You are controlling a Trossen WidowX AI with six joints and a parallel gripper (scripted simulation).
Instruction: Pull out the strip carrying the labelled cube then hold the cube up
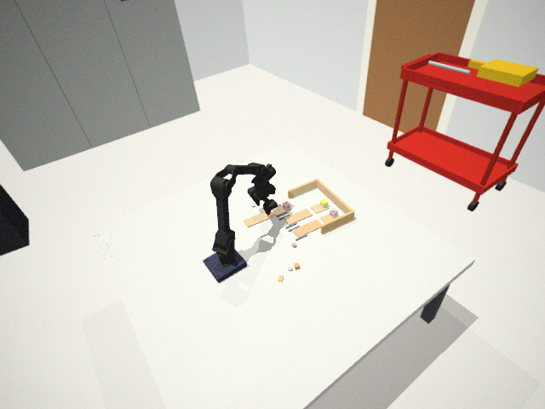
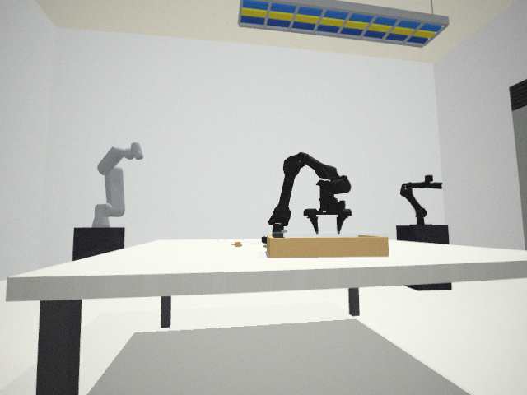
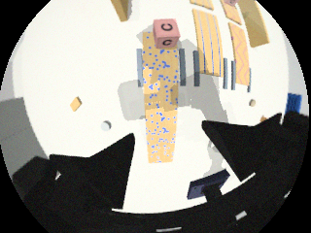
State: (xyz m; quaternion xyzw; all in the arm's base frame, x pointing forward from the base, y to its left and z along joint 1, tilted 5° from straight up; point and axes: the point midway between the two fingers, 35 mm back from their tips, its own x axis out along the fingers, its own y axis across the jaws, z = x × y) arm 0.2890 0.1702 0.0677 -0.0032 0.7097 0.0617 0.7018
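The claw (image 1: 260, 204) (image 2: 328, 233) (image 3: 169, 130) is spread wide, nothing between its 2 fingers, above the speckled strip (image 1: 257, 219) (image 3: 160, 128). The pink cube (image 1: 286, 204) (image 3: 166, 34), marked C, sits on that strip's far end, between or just beyond 2 grey rails (image 3: 140, 68) (image 3: 183, 67); I cannot tell which. Likely next is a reach to the cube. If the descent is off-centre, 1 finger could land on the cube and tip it off. Going too low could jam the tips on the strip or rails; closing too high could let the cube slip during the lift.
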